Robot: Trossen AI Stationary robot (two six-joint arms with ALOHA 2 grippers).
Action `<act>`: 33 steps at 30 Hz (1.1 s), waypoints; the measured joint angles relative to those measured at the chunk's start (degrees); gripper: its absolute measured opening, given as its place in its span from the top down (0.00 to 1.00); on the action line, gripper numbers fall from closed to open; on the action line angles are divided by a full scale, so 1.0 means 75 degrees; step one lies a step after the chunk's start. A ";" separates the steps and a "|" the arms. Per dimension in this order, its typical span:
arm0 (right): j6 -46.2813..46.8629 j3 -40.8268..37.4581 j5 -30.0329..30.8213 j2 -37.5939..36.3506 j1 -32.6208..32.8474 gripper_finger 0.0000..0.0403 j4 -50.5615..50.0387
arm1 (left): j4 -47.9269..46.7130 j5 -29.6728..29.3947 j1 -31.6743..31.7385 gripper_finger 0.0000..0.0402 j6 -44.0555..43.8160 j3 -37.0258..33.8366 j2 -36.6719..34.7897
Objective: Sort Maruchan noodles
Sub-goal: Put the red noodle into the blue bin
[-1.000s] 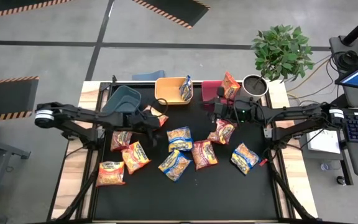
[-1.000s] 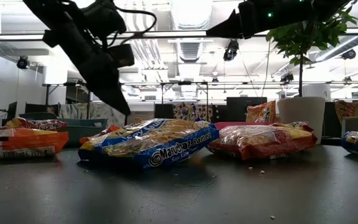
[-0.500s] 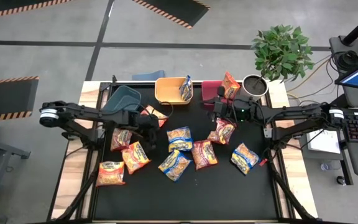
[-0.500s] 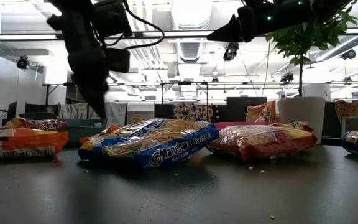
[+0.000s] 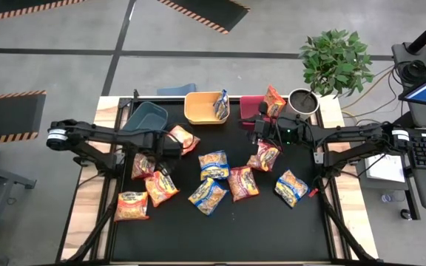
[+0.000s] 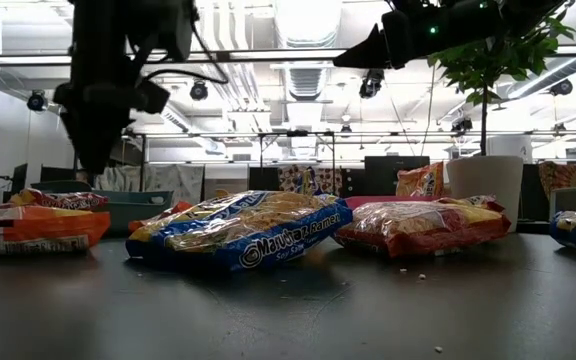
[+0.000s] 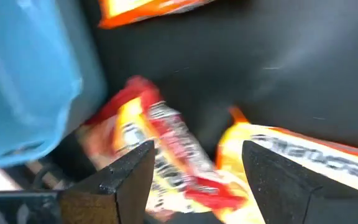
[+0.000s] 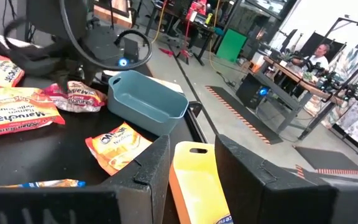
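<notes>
The left tool (image 5: 163, 148) hangs over the black surface (image 5: 220, 229) with fingers spread and nothing between them, above a red-trimmed crinkly ramen packet (image 7: 160, 155) whose print blurs in the left wrist view; the blue plastic bin (image 5: 145, 118) lies at its 11 o'clock, an orange-trimmed packet (image 7: 303, 168) beside it, cut off by the frame edge. The remaining yellow-orange Maruchan packets (image 5: 214, 164) lie scattered mid-surface, a blue one standing in the yellow plastic bin (image 5: 202, 108). The right tool (image 5: 251, 127) waits near the red bin (image 5: 250, 103), which its arm largely hides, fingers parted and holding nothing.
</notes>
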 joint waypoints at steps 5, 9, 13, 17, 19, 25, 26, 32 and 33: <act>0.0119 0.0000 -0.0003 0.0000 0.0000 0.71 -0.0003 | -0.0003 -0.0620 -0.0015 0.44 -0.0782 -0.0089 0.0006; 0.0121 0.0000 -0.0001 0.0000 0.0000 0.71 -0.0003 | 0.0042 -0.0941 -0.0020 0.44 -0.1103 -0.0157 0.0006; 0.0122 0.0000 -0.0003 0.0003 0.0000 0.71 -0.0003 | 0.0136 -0.0960 -0.0057 0.44 -0.1149 -0.0329 0.0006; 0.0121 0.0002 -0.0002 0.0003 0.0000 0.71 -0.0003 | 0.0582 -0.0892 -0.0116 0.44 -0.1208 -0.0638 0.0006; 0.0119 0.0000 -0.0002 0.0003 0.0000 0.71 -0.0003 | 0.0628 -0.0892 -0.0132 0.44 -0.1251 -0.0730 0.0006; 0.0085 0.0000 -0.0003 0.0003 0.0000 0.71 -0.0003 | 0.0953 -0.0971 -0.0198 0.44 -0.1297 -0.1016 0.0006; 0.0085 0.0000 0.0000 0.0003 0.0000 0.71 -0.0003 | 0.1096 -0.0973 -0.0229 0.44 -0.1328 -0.1094 0.0006; 0.0108 0.0003 -0.0003 0.0003 0.0000 0.71 -0.0006 | 0.1353 -0.1061 -0.0329 0.44 -0.1563 -0.1495 0.0006; 0.0111 0.0000 -0.0003 0.0003 0.0000 0.71 -0.0009 | 0.1357 -0.1061 -0.0329 0.44 -0.1587 -0.1540 0.0006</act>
